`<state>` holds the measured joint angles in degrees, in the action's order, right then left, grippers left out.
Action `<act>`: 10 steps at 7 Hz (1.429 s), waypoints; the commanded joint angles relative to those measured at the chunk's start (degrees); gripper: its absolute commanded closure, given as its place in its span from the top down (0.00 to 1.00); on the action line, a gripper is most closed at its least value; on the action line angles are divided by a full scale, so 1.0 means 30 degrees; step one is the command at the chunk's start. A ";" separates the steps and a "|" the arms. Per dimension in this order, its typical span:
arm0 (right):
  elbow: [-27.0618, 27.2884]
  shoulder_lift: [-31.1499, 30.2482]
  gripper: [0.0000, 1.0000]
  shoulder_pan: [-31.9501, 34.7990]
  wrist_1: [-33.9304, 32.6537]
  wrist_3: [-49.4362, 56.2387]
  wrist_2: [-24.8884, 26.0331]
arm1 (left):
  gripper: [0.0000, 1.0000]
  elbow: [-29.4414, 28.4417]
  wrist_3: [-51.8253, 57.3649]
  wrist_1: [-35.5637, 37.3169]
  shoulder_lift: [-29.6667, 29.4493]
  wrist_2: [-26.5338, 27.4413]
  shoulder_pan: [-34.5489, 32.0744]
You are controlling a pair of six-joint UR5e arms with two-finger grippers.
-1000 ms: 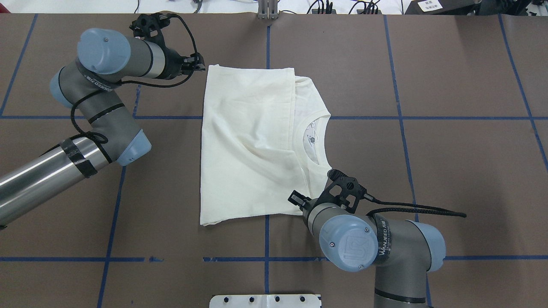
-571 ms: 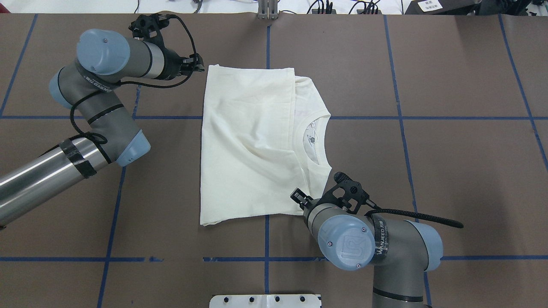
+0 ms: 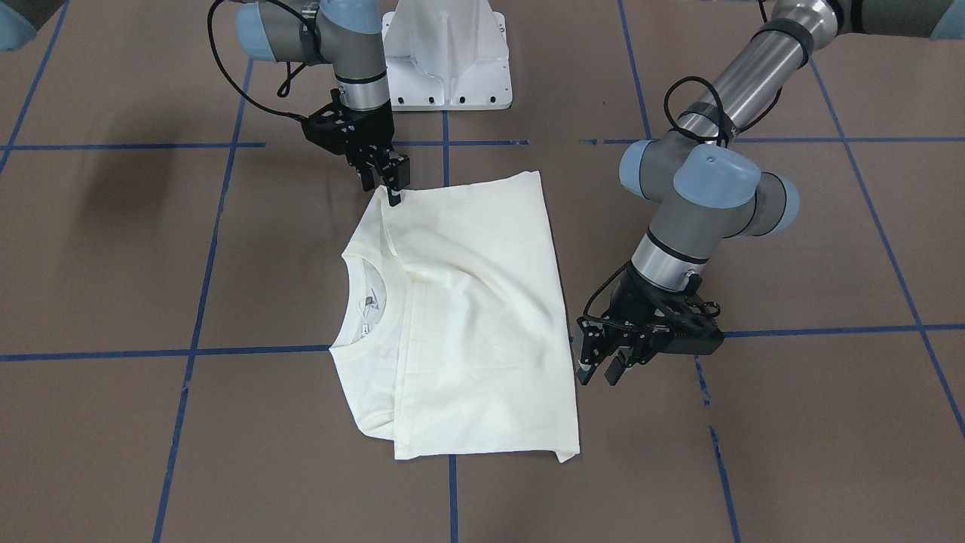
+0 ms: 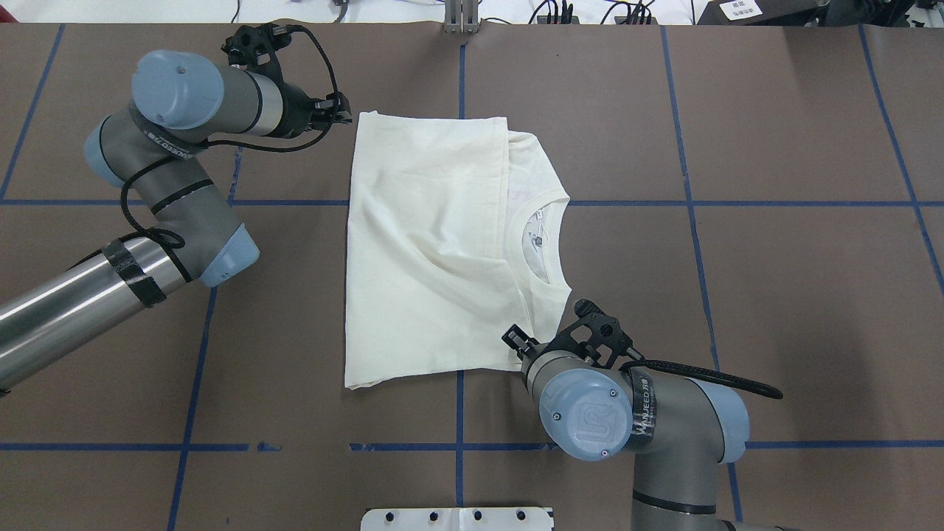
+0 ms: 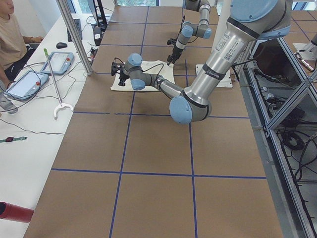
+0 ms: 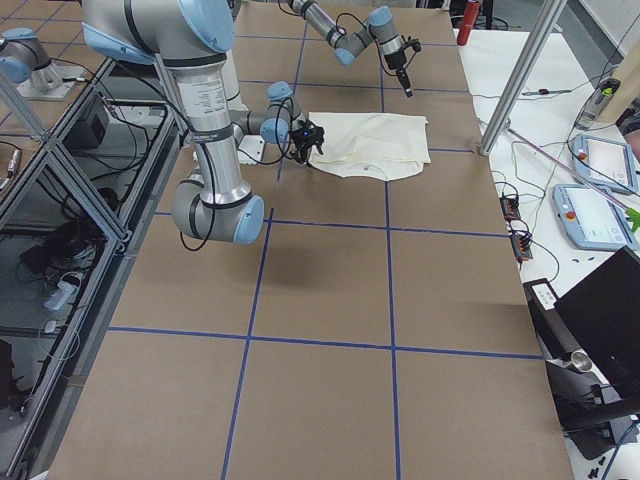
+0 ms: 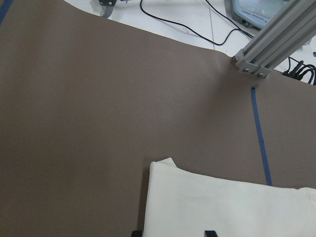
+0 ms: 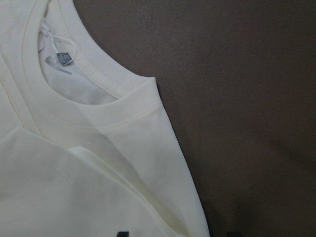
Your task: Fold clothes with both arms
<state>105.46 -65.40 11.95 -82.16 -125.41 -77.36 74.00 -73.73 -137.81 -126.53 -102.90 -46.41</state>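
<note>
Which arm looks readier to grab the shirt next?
Right, probably. The right gripper is open directly over a corner of the shirt near the collar; the left gripper is open too, but beside the shirt, off the cloth.

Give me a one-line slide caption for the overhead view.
Left arm and right arm poised at opposite corners of a folded cream T-shirt on the blue-taped brown table.

Brown worktop (image 4: pixel 796 310) lying evenly lit, blue tape lines (image 4: pixel 686 147) crossing it, aluminium post (image 7: pixel 269 42) standing ahead of the left tool (image 3: pixel 597 373), white bench (image 7: pixel 168 12) farther out carrying cables (image 7: pixel 197 33) and pendants (image 7: pixel 252 7).
</note>
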 commanded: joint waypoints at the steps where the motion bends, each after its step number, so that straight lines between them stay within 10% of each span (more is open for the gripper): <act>1: -0.0056 0.0062 0.34 0.0001 -0.0006 -0.0032 -0.0023 | 0.52 0.0000 -0.0003 0.0000 -0.0012 -0.0006 0.0000; 3: -0.0027 0.0121 0.00 -0.0028 -0.0007 -0.0003 -0.0023 | 0.52 0.0000 -0.0003 0.0000 -0.0012 -0.0006 0.0000; 10: 0.2224 -0.0463 0.00 0.0294 -0.0006 0.0056 -0.0755 | 0.54 0.4732 -0.3497 0.0030 0.3407 -0.0007 0.0873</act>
<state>110.23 -65.64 12.76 -82.11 -125.28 -79.42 83.83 -78.34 -137.73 -119.31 -102.96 -45.28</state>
